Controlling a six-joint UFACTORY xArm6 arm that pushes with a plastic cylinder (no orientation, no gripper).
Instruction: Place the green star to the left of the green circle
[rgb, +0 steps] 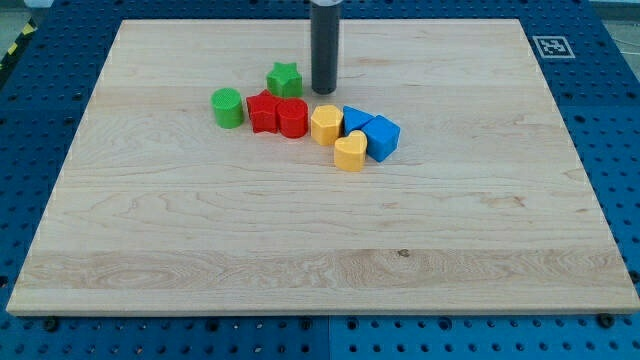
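My tip (324, 91), a plain rod with no fingers to spread or pinch, rests just right of the green star (284, 79), placed to push it leftward past the green circle (228, 108)

Wooden board (320, 250) carries green, red, yellow and blue blocks.

text: none readable | sign: black-white marker (552, 45) | on: blue surface beside board corner (515, 30)
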